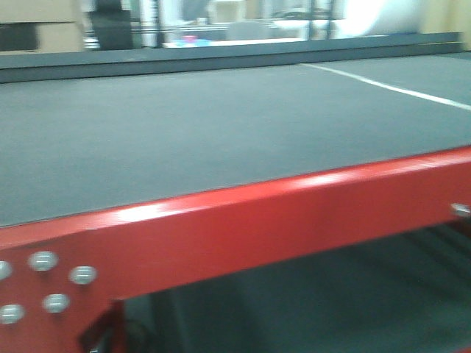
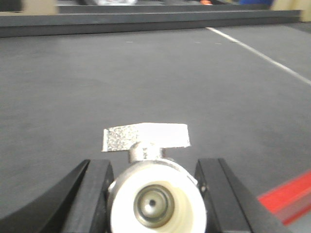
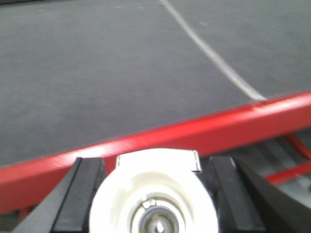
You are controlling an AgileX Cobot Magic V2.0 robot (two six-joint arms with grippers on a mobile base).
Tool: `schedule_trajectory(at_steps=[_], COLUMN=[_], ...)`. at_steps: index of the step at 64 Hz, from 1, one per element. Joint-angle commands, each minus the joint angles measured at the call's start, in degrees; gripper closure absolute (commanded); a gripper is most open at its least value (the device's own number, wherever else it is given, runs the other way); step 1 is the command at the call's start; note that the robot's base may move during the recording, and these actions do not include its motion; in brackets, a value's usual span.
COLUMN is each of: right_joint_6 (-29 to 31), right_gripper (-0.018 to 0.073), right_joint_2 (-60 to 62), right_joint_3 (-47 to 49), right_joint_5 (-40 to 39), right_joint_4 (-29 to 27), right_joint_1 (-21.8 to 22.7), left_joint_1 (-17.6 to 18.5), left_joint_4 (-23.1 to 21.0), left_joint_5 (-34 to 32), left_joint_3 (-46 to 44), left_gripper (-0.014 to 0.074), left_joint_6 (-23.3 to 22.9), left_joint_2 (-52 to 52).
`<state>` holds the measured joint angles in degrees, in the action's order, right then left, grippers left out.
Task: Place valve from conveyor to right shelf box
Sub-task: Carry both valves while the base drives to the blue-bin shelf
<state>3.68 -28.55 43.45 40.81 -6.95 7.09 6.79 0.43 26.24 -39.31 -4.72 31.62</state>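
Note:
In the left wrist view my left gripper (image 2: 154,167) is shut on a valve (image 2: 155,199) with a white round end cap and a flat silver handle (image 2: 145,137) pointing up. It is held above a dark grey surface. In the right wrist view my right gripper (image 3: 153,162) is shut on a second valve (image 3: 153,194), also white-capped, held over the red frame edge (image 3: 194,128). Neither gripper shows in the front view. The right shelf box is out of view. I cannot pick out the conveyor belt for certain.
A red-framed table (image 1: 243,220) with a dark grey top (image 1: 184,132) fills the front view. A white line (image 1: 390,87) crosses its right side. A dark raised rail (image 1: 221,57) runs along the far edge, with blurred boxes and racks behind it.

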Motion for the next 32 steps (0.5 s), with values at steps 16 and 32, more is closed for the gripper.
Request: schedule_trajectory(at_steps=[16,32], right_joint_6=[0.42,0.42], right_gripper=[0.0721,0.0721], right_joint_2=[0.56,0.56], right_joint_3=[0.47,0.47], right_joint_5=[-4.51,-4.51], right_joint_4=[0.18,0.18], right_joint_1=[0.19,0.19], left_joint_1=[0.29,0.29], left_joint_4=[-0.06,-0.06], left_joint_5=[-3.68,-3.68], left_joint_3=[-0.28,-0.28], left_gripper=[0.0707,0.0707], left_joint_6=[-0.26,-0.26], left_joint_2=[-0.49,-0.49])
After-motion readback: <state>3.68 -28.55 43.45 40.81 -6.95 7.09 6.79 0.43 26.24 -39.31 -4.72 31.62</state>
